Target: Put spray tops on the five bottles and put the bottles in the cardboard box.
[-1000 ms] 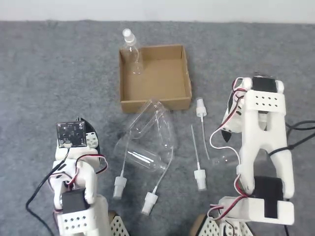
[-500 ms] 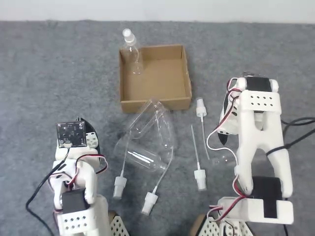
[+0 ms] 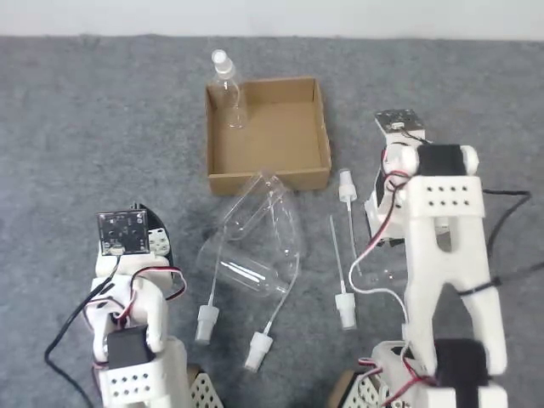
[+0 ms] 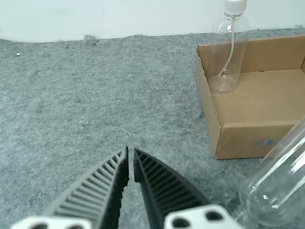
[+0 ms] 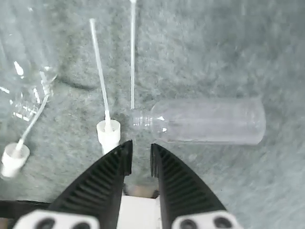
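One of the five bottles is done: a capped bottle (image 3: 229,93) stands upright in the far left corner of the cardboard box (image 3: 268,180). Four are uncapped, so we judge the task to be early, at the step of choosing a bottle and a top to join.

Three bottles (image 3: 272,223) lie in a heap just in front of the box. Two tops (image 3: 206,324) lie near them with their tubes running toward the heap, and we cannot tell whether those tubes enter the necks.

The loose bottle (image 5: 209,121) lies on its side on the grey table (image 3: 102,127), beneath the right arm. It is clear, empty and round-shouldered with an open neck, and we expect it to roll under a light pinch. A spray top (image 5: 108,133), a white cap with a thin dip tube, lies just beside its neck. A second spray top (image 3: 347,189) lies nearer the box.

The right claw (image 5: 139,145) hangs over the gap between that cap and the bottle's neck, its jaws a little apart and holding nothing. The left claw (image 4: 131,155) is over bare table, jaws together and empty.

Next, we think, the right claw needs to widen, come down squarely across the bottle or the cap, and close gently. The other arm must steady the partner part so the tube can enter the narrow neck.
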Motion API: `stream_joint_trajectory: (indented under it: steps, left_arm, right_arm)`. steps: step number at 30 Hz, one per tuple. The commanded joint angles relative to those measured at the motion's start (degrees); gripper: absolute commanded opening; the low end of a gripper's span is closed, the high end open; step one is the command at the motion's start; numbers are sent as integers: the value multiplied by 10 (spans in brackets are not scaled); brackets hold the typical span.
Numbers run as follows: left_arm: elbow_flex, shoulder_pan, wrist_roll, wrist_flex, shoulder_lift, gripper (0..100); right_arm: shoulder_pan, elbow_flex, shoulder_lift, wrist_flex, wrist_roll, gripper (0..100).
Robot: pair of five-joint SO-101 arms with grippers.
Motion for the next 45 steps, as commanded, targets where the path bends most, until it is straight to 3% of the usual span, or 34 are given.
stream_joint_trajectory:
  steps: [1, 7, 14, 22, 30, 36, 45]
  left_arm:
    - [0, -4, -5, -2, -12, 12]
    - [0, -4, -5, -2, -12, 12]
    - [0, -4, -5, -2, -12, 12]
    - [0, -4, -5, -2, -12, 12]
    - [0, -4, -5, -2, -12, 12]
    - [0, -4, -5, -2, -12, 12]
    - [0, -4, -5, -2, -12, 12]
  right_arm:
    - [-7, -5, -61, 15, 60, 6]
    - [-2, 39, -121, 18, 136, 6]
    - [-3, 164, -240, -20, 402, 6]
    - [-3, 252, -284, -82, 469, 20]
    - [-5, 261, -283, -82, 563, 338]
    - [-5, 324, -283, -141, 649, 347]
    - [-5, 470, -283, -319, 667, 348]
